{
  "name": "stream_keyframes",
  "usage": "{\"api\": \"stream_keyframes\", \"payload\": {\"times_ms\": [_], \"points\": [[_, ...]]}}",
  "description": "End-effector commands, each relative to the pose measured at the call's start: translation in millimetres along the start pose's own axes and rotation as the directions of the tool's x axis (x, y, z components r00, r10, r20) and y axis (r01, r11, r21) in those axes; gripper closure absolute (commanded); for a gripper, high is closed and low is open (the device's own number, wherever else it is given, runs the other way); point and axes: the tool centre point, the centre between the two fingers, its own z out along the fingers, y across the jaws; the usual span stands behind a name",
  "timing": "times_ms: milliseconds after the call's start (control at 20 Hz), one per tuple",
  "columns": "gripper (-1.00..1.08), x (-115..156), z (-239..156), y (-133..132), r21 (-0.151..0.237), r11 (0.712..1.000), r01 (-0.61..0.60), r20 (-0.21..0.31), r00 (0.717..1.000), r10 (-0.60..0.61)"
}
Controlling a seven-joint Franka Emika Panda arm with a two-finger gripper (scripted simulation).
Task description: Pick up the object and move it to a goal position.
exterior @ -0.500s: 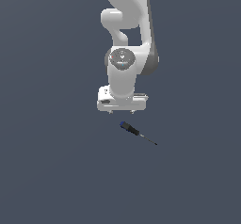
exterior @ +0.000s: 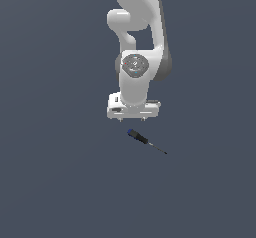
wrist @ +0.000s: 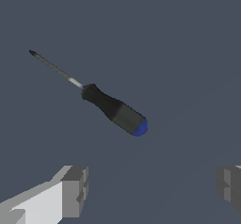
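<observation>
In the exterior view the white arm [exterior: 137,42] comes down from the top edge, and its gripper [exterior: 133,118] hangs over a plain dark grey surface [exterior: 55,172] whose edges lie outside both views. Only two short finger stubs show under the white hand body there. In the wrist view the two grey fingers [wrist: 74,190] stand wide apart, with bare surface between them and nothing held.

Just below the gripper, and slightly toward the exterior view's right, the screwdriver [exterior: 144,140] lies flat on the grey surface, free of the fingers. Its blue end cap [exterior: 130,131] is the end nearest the gripper, on the exterior view's left. The dark handle runs from it down toward the exterior view's right, and the thin metal shaft [exterior: 158,148] carries on the same slanting line to a fine tip.

The wrist view shows the screwdriver whole: blue cap, a greyer band, black grip, then the slim shaft.
</observation>
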Motion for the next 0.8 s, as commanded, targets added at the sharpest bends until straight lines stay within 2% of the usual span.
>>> {"api": "stream_keyframes", "payload": {"times_ms": [0, 400, 750], "points": [[-0.92, -0.4, 1.4, -4.3, 0.001, 1.000, 0.006, 0.008, 1.000, -0.006], [-0.92, 0.7, 2.3, -4.7, 0.000, 1.000, 0.021, 0.006, 1.000, -0.021], [-0.92, 7.1, 8.4, -9.7, -0.007, 0.994, 0.111, -0.003, 0.994, -0.111]]}}
